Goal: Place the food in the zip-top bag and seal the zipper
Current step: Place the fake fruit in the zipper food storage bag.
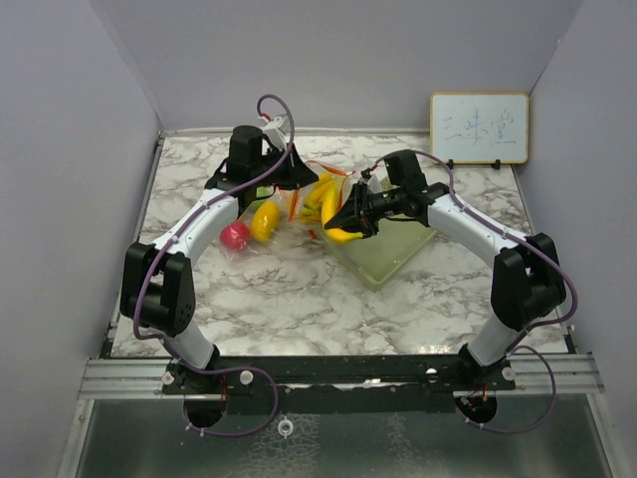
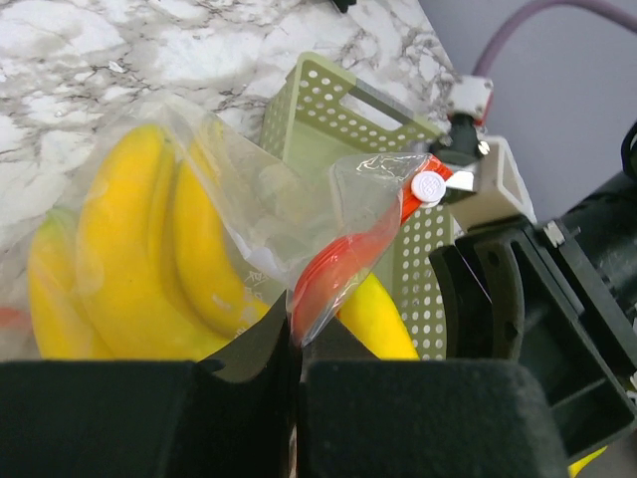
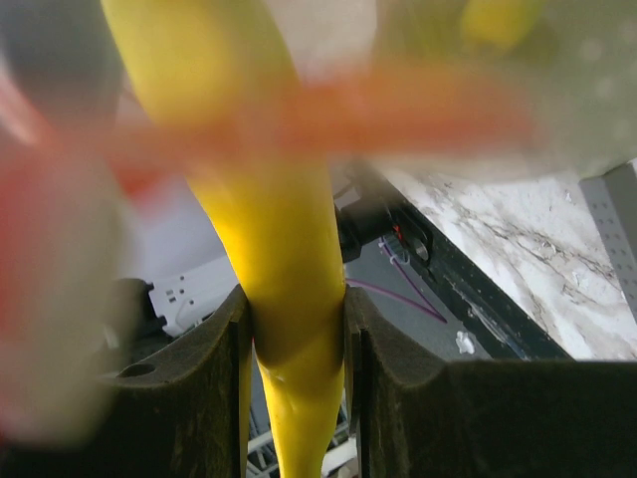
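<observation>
Presently the right gripper (image 3: 296, 329) is clenched on a banana (image 3: 264, 189) at the mouth of the zip-top bag (image 2: 249, 199), whose rim is pinched by the left gripper (image 2: 296, 349) at 10 o'clock. Loading is judged underway; insertion toward 10 o'clock, then release, is called for.

One bag (image 2: 261, 189), one tray (image 1: 394, 255), two grippers (image 2: 296, 351) (image 3: 296, 334)

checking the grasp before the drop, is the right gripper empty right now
No, the right gripper is shut on a yellow banana, which is pinched between its two pads.
</observation>
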